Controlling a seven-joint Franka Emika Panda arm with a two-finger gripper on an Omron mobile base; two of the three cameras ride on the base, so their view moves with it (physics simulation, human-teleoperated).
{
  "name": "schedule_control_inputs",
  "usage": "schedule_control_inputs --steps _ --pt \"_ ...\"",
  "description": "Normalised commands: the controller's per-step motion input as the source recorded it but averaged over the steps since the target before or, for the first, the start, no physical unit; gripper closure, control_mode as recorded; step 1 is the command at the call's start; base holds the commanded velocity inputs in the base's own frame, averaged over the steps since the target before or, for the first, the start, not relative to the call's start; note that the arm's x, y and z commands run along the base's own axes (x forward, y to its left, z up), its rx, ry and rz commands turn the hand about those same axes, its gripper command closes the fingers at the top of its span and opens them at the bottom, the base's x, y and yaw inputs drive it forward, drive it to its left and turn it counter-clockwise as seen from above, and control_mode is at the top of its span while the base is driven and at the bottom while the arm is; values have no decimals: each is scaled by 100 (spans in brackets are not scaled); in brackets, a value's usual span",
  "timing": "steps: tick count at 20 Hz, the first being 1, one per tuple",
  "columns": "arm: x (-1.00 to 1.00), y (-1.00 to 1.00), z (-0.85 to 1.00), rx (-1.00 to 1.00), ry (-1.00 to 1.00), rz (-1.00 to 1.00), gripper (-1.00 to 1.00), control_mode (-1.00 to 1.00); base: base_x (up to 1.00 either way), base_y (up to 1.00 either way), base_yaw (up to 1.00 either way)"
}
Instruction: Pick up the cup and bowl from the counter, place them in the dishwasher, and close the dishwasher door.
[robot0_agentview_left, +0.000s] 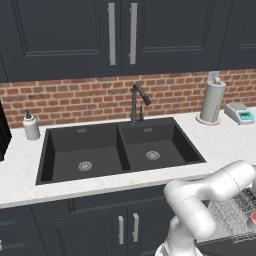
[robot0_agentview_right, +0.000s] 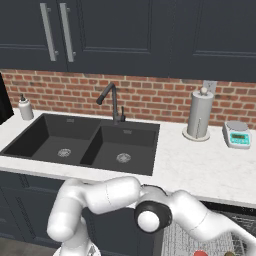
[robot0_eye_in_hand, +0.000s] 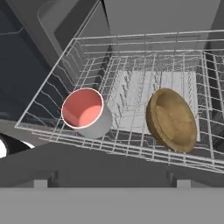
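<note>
In the hand view I look down into the dishwasher's grey wire rack (robot0_eye_in_hand: 131, 57), which is pulled out. A white cup (robot0_eye_in_hand: 85, 113) with a red inside lies tipped in the rack at the left. A brown wooden bowl (robot0_eye_in_hand: 171, 119) leans on its edge at the right. My gripper (robot0_eye_in_hand: 112, 183) hovers above the rack's near edge, open, with nothing between its fingertips (robot0_eye_in_hand: 40, 183). The rack (robot0_agentview_left: 232, 210) also shows under my arm beside the white counter (robot0_agentview_left: 225, 142). The dishwasher door is not shut; I cannot tell which surface is the door.
A black double sink (robot0_agentview_left: 115, 150) with a dark faucet (robot0_agentview_left: 137, 102) is set into the counter. A paper towel roll (robot0_agentview_left: 212, 102) and a small scale (robot0_agentview_left: 240, 114) stand at the back right. A soap bottle (robot0_agentview_left: 31, 126) stands at the left. Dark cupboards hang above.
</note>
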Motion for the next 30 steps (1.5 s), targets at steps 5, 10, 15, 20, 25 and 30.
schedule_control_inputs --steps 5,10,15,20,25,30 --pt "-86 37 84 0 5 -13 -100 -100 0 0 0" --pt "-85 25 96 0 7 -14 -100 -100 0 0 0" --pt "-99 6 67 0 11 -11 -100 -100 0 0 0" --pt "-75 0 25 0 11 -8 -100 -100 0 0 0" --pt "1 0 -6 0 10 -2 -100 -100 0 0 0" --pt "39 0 -21 0 15 0 -100 -100 0 0 0"
